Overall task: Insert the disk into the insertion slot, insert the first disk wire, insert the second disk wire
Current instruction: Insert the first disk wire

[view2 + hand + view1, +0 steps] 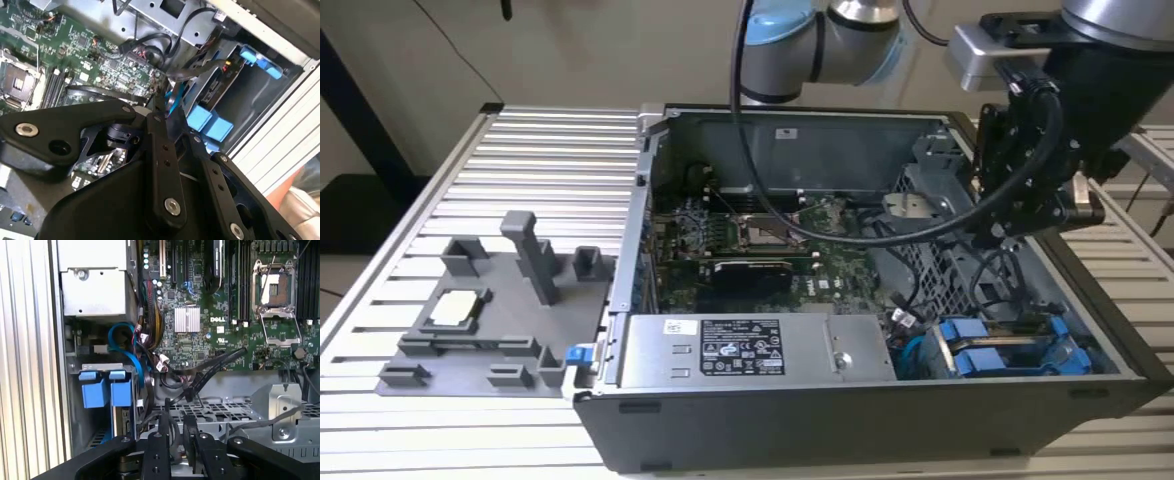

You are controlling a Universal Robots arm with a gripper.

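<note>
1. Disk (994,352) in its blue frame sits down in the slot, in a corner of the computer case (854,420)
2. It is just beside the grey box (747,350), on the exterior view's right
3. Two blue tabs (95,392) mark its end in the first wrist view
4. The gripper (176,420) hangs over the metal cage (225,410), near the disk but apart from it
5. Its jaws are pinched almost together; a black wire (174,432) seen through the thin gap lies below them, and they are gripping nothing
6. In the exterior view the disk lies lower than the jaws and closer to the case's near wall, and its long side runs along that wall
</note>
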